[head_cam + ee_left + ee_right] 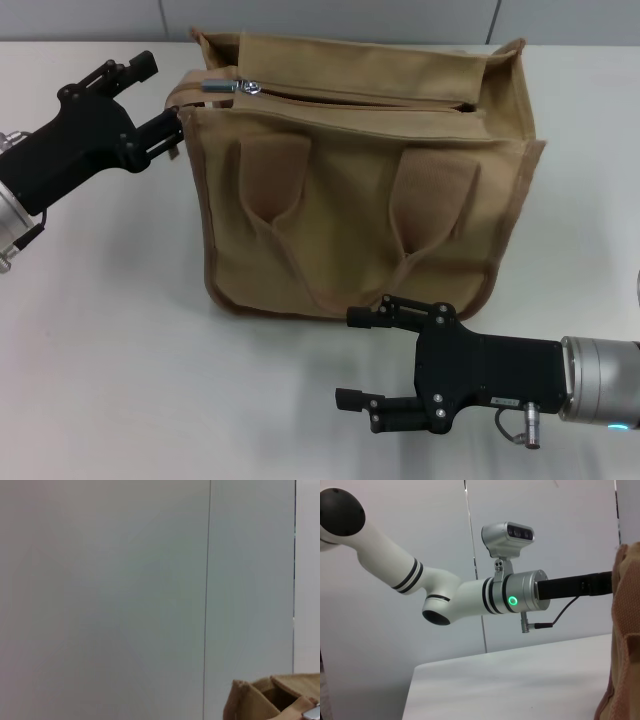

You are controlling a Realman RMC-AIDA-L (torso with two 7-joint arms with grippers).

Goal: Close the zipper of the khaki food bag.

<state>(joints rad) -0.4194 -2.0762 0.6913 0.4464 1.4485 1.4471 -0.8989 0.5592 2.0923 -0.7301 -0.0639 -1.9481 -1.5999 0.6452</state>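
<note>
Khaki food bag upright at table centre; zipper pull at 11 o'clock (top mostly unzipped). Left pincer beside the bag's 10 o'clock corner, jaws apart; right pincer wide, at 6 o'clock.

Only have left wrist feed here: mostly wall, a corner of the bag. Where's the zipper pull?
Observer: The pull tab sits at the zipper's end on the robot's left, on top of the bag.
Operator: Left gripper near it?
Observer: The left gripper is open beside the bag's upper left corner, short of the tab.
Operator: Zipper shut?
Observer: No, a dark gap shows along the zipper line.
Operator: Right arm?
Observer: The right gripper is open in front of the bag, low over the table, holding nothing.
</note>
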